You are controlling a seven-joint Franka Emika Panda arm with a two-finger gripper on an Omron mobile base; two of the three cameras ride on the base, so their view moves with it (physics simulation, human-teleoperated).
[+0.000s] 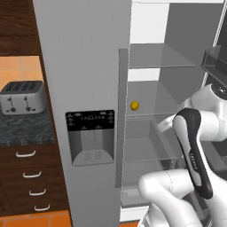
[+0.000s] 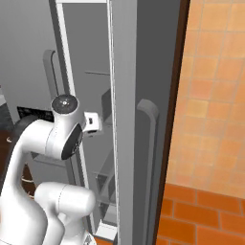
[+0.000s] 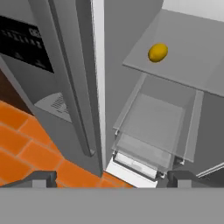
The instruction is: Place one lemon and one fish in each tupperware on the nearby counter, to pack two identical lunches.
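Observation:
One small yellow lemon (image 1: 134, 105) lies on a glass shelf (image 3: 188, 57) inside the open fridge. In the hand view the lemon (image 3: 158, 52) sits up and to the right, well beyond my gripper (image 3: 113, 178). The gripper is open, its two dark fingertips (image 3: 41, 177) spread wide with nothing between them. It hangs low in front of the fridge opening, near the edge of the shut left door. The counter (image 1: 22, 128) of dark marbled stone is at far left. The fish and the tupperware are out of view.
A steel toaster (image 1: 22, 96) stands on the counter above dark drawers with silver handles (image 1: 32, 175). The shut fridge door carries a dispenser panel (image 1: 90, 137). The open right door (image 2: 139, 119) stands beside the arm. A clear drawer (image 3: 153, 127) sits below the lemon's shelf.

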